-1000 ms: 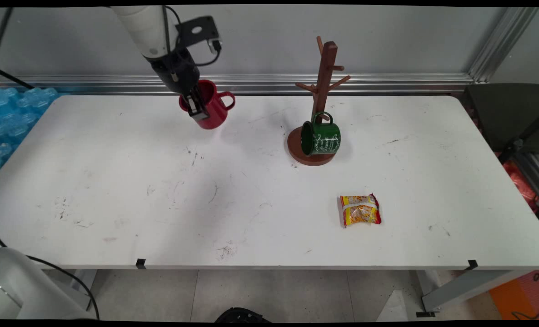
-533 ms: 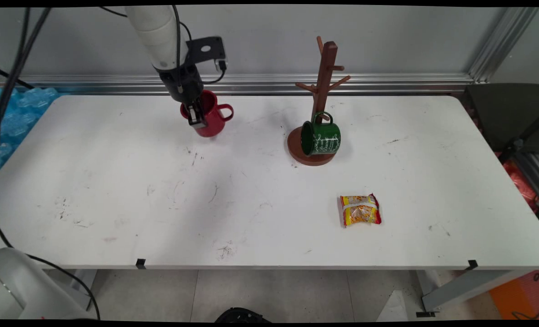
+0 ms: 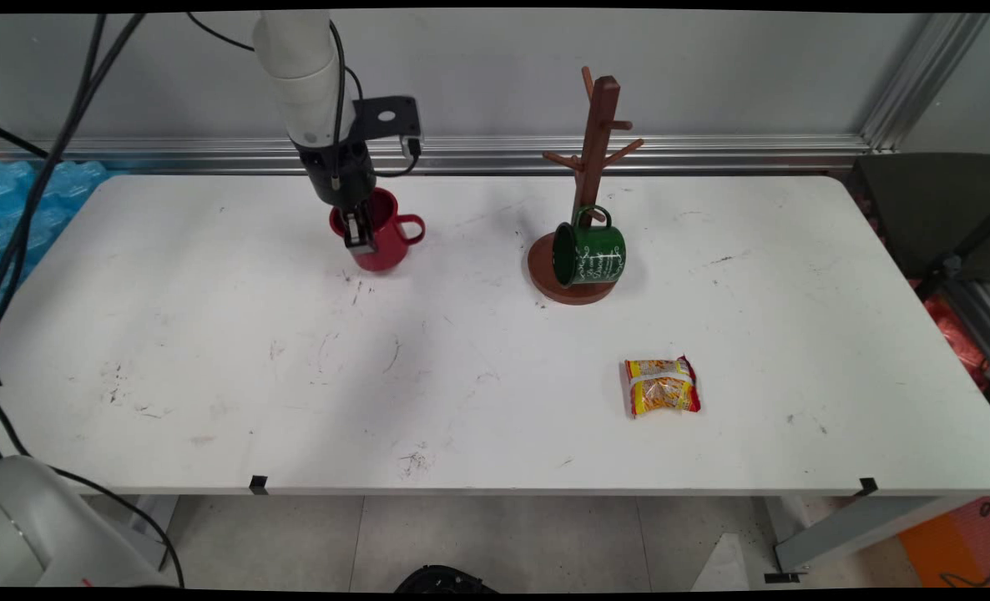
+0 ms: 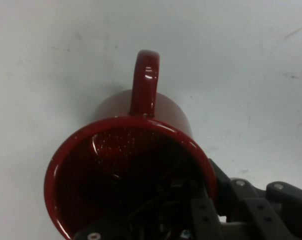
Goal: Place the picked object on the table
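**Red mug gripped by its rim a little left of the table's middle, near the back**

The gripper [image 3: 360, 230] is closed on the rim of a red mug [image 3: 385, 242], one finger seen outside the near wall in the main view. The mug is held upright a little left of the white table's middle, near the back, its handle pointing to the picture's right, toward the mug tree [image 3: 588, 179]. Whether the mug's base is touching the table cannot be told from the main view.

In the hand view the mug [image 4: 131, 175] is seen from above, straight into its dark inside, with the handle pointing up the picture and bare table all around it. The gripper [image 4: 211, 200] is seen at the bottom right edge, its black linkage pressed against the mug's wall from outside and part of it reaching down inside the rim. This grasp across the wall is shown only here; in the main view the inner finger is hidden by the mug.

Only the main view shows the surroundings. A green mug [image 3: 591, 253] is hung on a low peg of the mug tree, its mouth facing the picture's left, above the tree's round base. A yellow and red snack packet [image 3: 662, 386] is lying flat nearer the front edge, well apart from the gripper. Black cables are seen hanging along the arm.
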Robot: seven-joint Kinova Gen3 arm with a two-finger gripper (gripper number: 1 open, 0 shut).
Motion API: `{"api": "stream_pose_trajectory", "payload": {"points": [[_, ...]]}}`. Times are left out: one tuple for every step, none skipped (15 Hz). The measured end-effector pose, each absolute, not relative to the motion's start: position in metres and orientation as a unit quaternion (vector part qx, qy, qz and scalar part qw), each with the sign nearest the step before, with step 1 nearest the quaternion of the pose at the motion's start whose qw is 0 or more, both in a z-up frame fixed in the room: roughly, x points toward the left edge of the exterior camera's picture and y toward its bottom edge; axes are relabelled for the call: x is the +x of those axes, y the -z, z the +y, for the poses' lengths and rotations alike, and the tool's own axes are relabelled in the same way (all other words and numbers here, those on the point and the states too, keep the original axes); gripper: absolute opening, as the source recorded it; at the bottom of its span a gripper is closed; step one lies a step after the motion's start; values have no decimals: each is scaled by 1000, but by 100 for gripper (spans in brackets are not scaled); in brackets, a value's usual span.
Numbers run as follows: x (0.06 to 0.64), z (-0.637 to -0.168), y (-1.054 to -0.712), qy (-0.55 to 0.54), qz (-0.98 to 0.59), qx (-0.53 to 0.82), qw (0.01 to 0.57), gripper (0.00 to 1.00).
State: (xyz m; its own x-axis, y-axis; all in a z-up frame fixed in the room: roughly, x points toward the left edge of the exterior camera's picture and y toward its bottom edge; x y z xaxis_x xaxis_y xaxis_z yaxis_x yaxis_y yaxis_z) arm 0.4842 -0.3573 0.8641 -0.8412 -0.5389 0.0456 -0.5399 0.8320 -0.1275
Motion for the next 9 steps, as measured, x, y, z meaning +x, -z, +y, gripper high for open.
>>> {"api": "stream_pose_trajectory", "payload": {"points": [[483, -358, -862, -64, -958, 280, 1, 0], [483, -359, -859, -61, -959, 278, -1, 0], [483, -359, -857, -58, -959, 276, -3, 0], [482, -360, -856, -56, -960, 276, -4, 0], [482, -360, -854, -54, -960, 274, -7, 0], [482, -360, -853, -53, -960, 273, -8, 0], [482, -361, -852, -51, -961, 272, -10, 0], [481, -361, -850, -49, -961, 272, -12, 0], [481, -362, -849, -46, -961, 271, -14, 0]]}}
